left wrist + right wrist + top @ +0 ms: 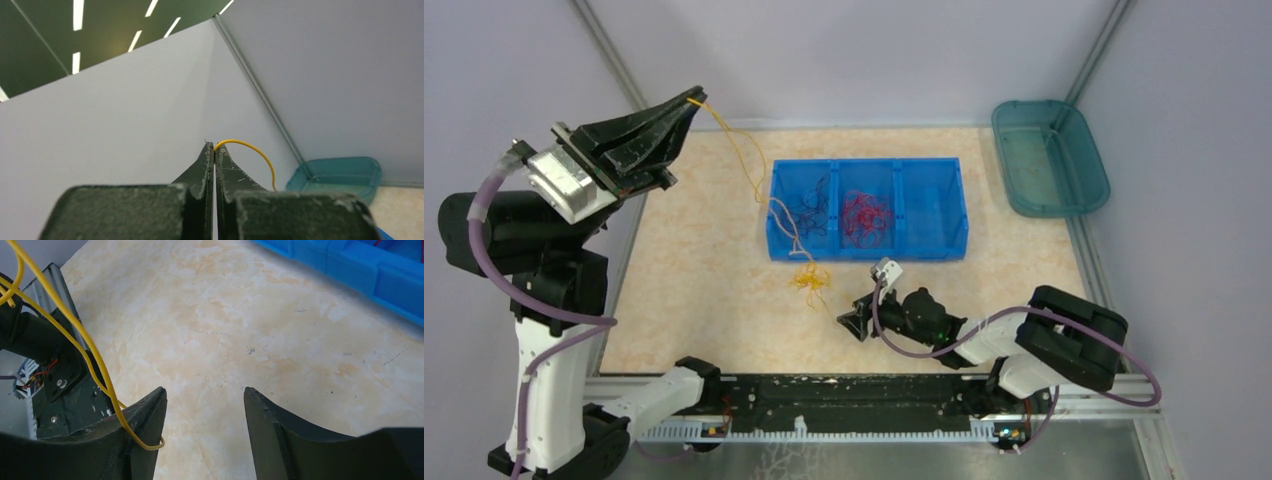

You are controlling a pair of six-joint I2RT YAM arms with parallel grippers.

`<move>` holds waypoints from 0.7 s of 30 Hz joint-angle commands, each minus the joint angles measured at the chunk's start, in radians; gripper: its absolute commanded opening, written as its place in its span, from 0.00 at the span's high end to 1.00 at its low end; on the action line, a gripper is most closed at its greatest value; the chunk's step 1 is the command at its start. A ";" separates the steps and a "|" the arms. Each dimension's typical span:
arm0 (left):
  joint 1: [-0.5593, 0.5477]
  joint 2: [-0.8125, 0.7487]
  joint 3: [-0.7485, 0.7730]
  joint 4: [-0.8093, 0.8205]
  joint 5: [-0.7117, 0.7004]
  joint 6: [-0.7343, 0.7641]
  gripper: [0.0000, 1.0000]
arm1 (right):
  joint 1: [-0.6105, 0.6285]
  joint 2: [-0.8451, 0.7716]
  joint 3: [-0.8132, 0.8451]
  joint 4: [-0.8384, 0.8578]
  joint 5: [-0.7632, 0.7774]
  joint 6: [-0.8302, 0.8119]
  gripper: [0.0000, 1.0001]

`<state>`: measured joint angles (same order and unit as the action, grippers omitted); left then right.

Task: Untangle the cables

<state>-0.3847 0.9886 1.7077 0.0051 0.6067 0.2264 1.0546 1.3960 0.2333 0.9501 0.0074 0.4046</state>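
Observation:
My left gripper (694, 97) is raised high at the back left, shut on the end of a yellow cable (742, 152); the pinched end shows at its tips (215, 148). The cable runs down to a yellow tangle (812, 281) on the table in front of the blue bin (869, 250). Dark navy cables (812, 207) lie in the bin's left compartment, red cables (865, 220) in the middle one. My right gripper (851, 325) is open, low over the table near the tangle. In the right wrist view a yellow loop (100, 367) drapes over its left finger (145, 425).
A teal tray (1051, 157) stands at the back right corner, also in the left wrist view (340, 172). The bin's right compartment holds nothing I can see. Grey walls enclose the table on three sides. The arms' base rail (824, 410) runs along the near edge.

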 commanded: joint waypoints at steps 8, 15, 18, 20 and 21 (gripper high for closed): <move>-0.002 0.010 0.024 0.283 -0.331 0.158 1.00 | 0.015 -0.049 -0.046 0.009 0.073 -0.007 0.46; -0.001 0.065 0.126 0.247 -0.263 0.236 1.00 | 0.015 -0.077 -0.054 -0.032 0.098 -0.014 0.42; -0.001 0.088 0.146 0.331 -0.373 0.313 1.00 | 0.015 -0.088 -0.061 -0.047 0.104 -0.014 0.39; 0.000 0.108 0.161 0.352 -0.405 0.343 1.00 | 0.015 -0.106 -0.066 -0.061 0.111 -0.015 0.36; -0.001 0.112 0.168 0.330 -0.395 0.344 1.00 | 0.015 -0.118 -0.067 -0.069 0.115 -0.019 0.35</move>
<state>-0.3847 1.0729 1.8370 0.2741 0.2897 0.4862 1.0584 1.3323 0.1703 0.8783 0.0956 0.4019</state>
